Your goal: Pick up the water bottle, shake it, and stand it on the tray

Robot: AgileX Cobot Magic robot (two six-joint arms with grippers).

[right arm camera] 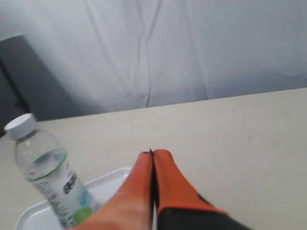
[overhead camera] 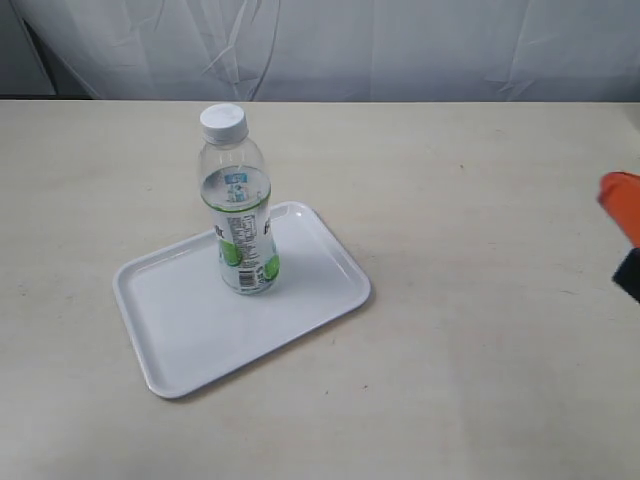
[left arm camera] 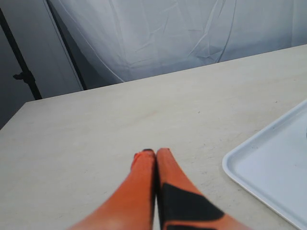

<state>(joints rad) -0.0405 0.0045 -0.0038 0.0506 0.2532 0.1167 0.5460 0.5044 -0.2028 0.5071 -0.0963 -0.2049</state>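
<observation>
Closest in the exterior view is the tray (overhead camera: 180, 330), sitting skewed on the tabletop (overhead camera: 480, 380). The water bottle (overhead camera: 240, 215) stands upright on the tray's middle, cap on, nothing touching it. So the placement looks done to me.

What could go sideways from here: that bottle is tall and narrow with water in it, so an arm swinging in low could clip it and tip it over. The light tray would probably skate along too. It sits near the tray's middle, though, so only a big nudge could push it off the tray.

Arms: the right fingers (right arm camera: 165, 177) are pressed together with nothing between them. They hang over the tabletop off to the bottle's right, well apart from it, aimed toward the back. The left fingers (left arm camera: 141, 177) are pinched together and empty too, well above bare tabletop near a tray corner.

Behind everything hangs the white curtain (overhead camera: 400, 50).
</observation>
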